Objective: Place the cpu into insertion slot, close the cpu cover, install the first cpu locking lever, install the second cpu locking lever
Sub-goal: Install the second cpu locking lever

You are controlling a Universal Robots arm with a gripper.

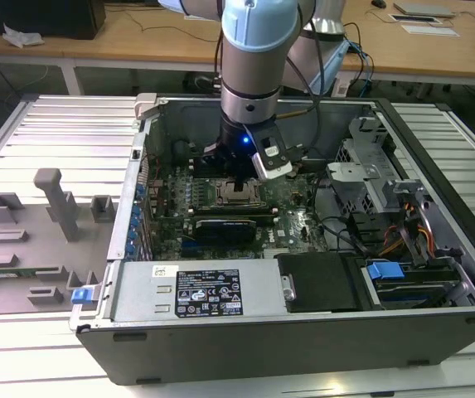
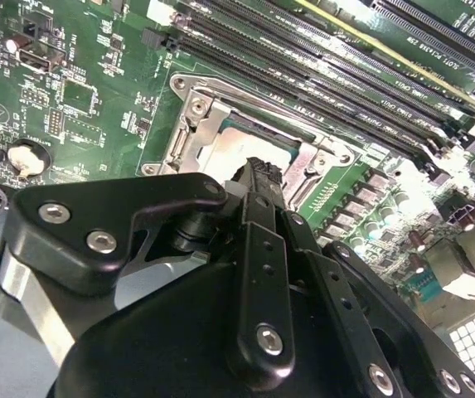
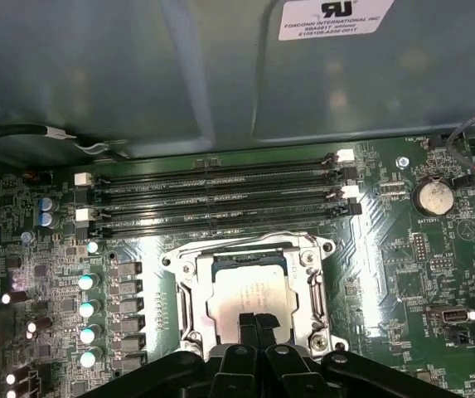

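Note:
In the exterior view my gripper (image 1: 239, 178) reaches down into the open computer case, right over the insertion slot (image 1: 239, 196) on the green motherboard (image 1: 295, 224). The cpu (image 3: 245, 286) lies flat in the slot, its pale top showing. The silvery cpu cover (image 3: 254, 244) lies down around it as a frame. In the first wrist view my gripper (image 3: 258, 322) is shut, its two black fingertips pressed together at the cpu's near edge. The second wrist view puts the gripper (image 2: 260, 170) on or just above the cpu (image 2: 249, 143), with the cover (image 2: 194, 112) beside it. Whether the side levers are latched cannot be told.
Long black memory slots (image 3: 220, 199) run beside the socket, with a coin battery (image 3: 433, 196) and a row of capacitors (image 3: 88, 308) on either side. A black card (image 1: 233, 224), the power supply (image 1: 208, 290) and a drive cage (image 1: 370, 174) crowd the case. Grey fixtures (image 1: 55, 203) stand on the table at the exterior view's left.

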